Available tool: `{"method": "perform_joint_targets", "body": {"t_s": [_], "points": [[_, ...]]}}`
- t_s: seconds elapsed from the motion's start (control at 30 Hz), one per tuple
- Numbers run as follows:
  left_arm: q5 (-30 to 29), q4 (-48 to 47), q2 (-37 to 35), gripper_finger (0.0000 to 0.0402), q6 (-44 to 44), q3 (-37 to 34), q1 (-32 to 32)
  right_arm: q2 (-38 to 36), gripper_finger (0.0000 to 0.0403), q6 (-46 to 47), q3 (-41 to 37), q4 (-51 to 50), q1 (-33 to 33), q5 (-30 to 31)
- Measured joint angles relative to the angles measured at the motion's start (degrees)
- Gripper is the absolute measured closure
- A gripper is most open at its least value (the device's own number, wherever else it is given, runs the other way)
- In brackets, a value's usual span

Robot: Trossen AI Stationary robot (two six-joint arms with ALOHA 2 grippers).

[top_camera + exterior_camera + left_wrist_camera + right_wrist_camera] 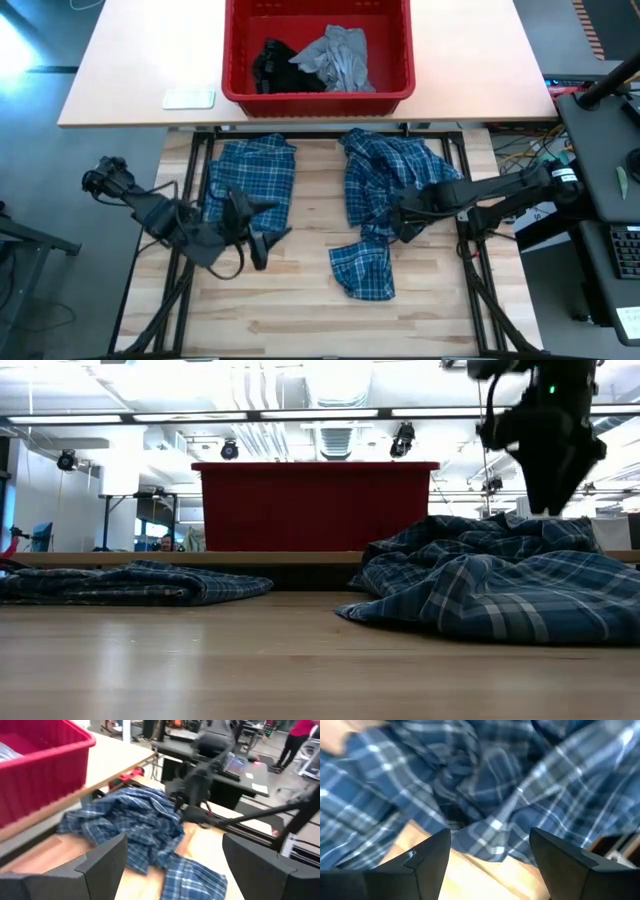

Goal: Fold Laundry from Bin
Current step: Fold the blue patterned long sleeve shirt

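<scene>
A crumpled blue-and-white plaid shirt (385,185) lies on the wooden table right of centre, one end (362,272) trailing toward the near edge. A second plaid garment (250,175) lies folded flat at the left. The red bin (320,98) stands on the far table and holds a grey T-shirt (338,58) and a black garment (272,65). My right gripper (402,220) points down, open, close over the crumpled shirt (485,785). My left gripper (268,224) hovers open beside the folded garment's near right corner and faces the crumpled shirt (135,825). My right gripper (490,839) comes at the crumpled shirt from above with its fingers spread over a fold at the shirt's right side (480,832). I cannot tell whether its fingertips touch the cloth; in the low view they show just above the shirt's folds (540,535).
A flat white object (188,98) lies on the far table left of the bin. Black frame rails (470,260) run along both sides of the wooden table. Bare wood (300,320) stretches along the near edge. A person (300,732) stands far off in the room.
</scene>
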Motion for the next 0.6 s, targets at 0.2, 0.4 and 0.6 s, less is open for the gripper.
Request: {"method": "perform_joint_targets", "body": {"t_s": [0.2,0.4,0.6], "points": [[0.0,-0.4,2.3,0.0093,-4.0,0.2,-4.2,0.2,0.0087,4.3,-1.3,-1.1,-2.2,-1.6],[-0.5,-1.5,3.5,0.0093,-8.1,0.2,-7.8,1.5,0.0067,7.0,-4.5,-1.0,-3.2,-1.1],[-0.5,-1.4,4.6,0.0093,-8.9,0.2,-9.5,5.9,0.0186,7.0,-8.8,3.4,-3.0,-2.9]]}}
